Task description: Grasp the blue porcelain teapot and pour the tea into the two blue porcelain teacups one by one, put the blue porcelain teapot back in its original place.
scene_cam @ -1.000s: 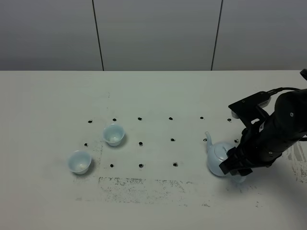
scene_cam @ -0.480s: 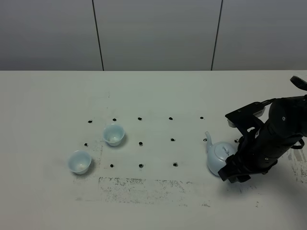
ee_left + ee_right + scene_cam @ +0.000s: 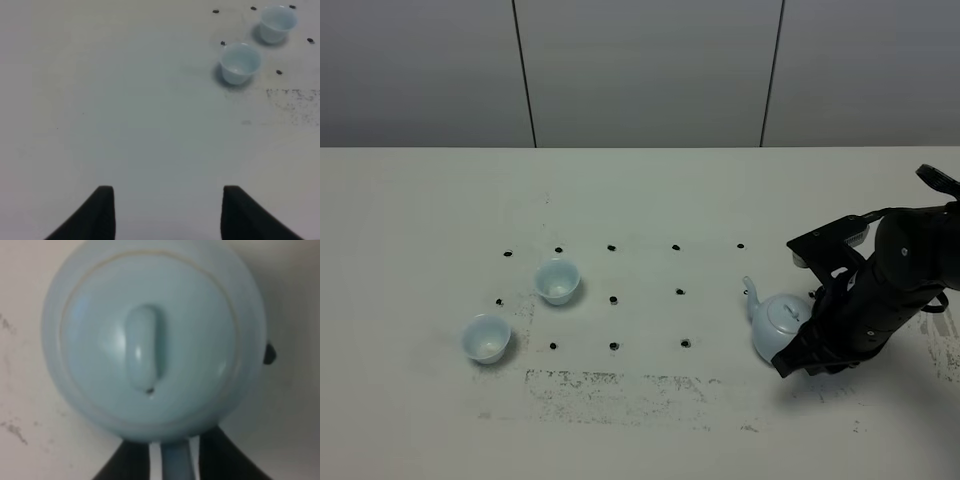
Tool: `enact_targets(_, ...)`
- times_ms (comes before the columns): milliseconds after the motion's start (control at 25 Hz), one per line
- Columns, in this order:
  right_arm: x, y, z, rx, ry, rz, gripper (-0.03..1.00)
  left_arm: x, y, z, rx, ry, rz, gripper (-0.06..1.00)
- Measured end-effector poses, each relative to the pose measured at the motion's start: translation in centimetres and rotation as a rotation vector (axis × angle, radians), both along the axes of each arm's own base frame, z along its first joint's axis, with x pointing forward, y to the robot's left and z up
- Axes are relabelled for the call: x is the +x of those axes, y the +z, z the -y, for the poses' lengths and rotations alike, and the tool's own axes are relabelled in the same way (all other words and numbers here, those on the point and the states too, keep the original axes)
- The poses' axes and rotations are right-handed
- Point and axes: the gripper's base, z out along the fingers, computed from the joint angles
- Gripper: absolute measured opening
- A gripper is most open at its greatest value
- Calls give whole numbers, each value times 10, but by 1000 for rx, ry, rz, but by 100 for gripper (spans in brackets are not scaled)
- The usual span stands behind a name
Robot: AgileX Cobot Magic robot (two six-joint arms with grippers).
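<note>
**Right arm.** We see the right gripper [image 3: 174,462] closing on the small loop handle of the round, glossy, pale blue-white porcelain teapot [image 3: 150,340]. In the right wrist view its two dark fingers [image 3: 127,462] flank the handle closely on either side. The lidded body and its oblong knob lie directly ahead.

**Teapot position.** In the exterior high view the teapot [image 3: 778,322] is at the right of the white tabletop [image 3: 650,190], with its spout pointing left. The black right arm's gripper [image 3: 802,352] covers the handle side. We cannot tell whether the base touches the table.

**Teacups.** Two small, handleless, pale blue-white porcelain teacups stand upright at the left, the farther teacup [image 3: 558,281] and the nearer teacup [image 3: 486,338]. They are apart from each other and well away from the teapot, among a grid of small black dots [image 3: 613,299].

**Left arm.** The left gripper [image 3: 167,212] hangs over bare tabletop with its fingers spread wide, holding nothing. One teacup [image 3: 240,62] and the other teacup [image 3: 276,22] show ahead of it.
</note>
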Motion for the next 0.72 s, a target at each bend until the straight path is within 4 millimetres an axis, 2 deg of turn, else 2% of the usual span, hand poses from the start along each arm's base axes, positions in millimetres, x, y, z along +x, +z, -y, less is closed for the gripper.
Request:
enact_targets(120, 0, 0, 0, 2, 20, 4, 6, 0, 0, 0, 0, 0, 0, 45)
enact_targets(160, 0, 0, -1, 3, 26, 6, 5, 0, 0, 0, 0, 0, 0, 45)
enact_targets(480, 2, 0, -3, 31, 21, 36, 5, 0, 0, 0, 0, 0, 0, 45)
enact_targets(720, -2, -8, 0, 63, -21, 163, 5, 0, 0, 0, 0, 0, 0, 45)
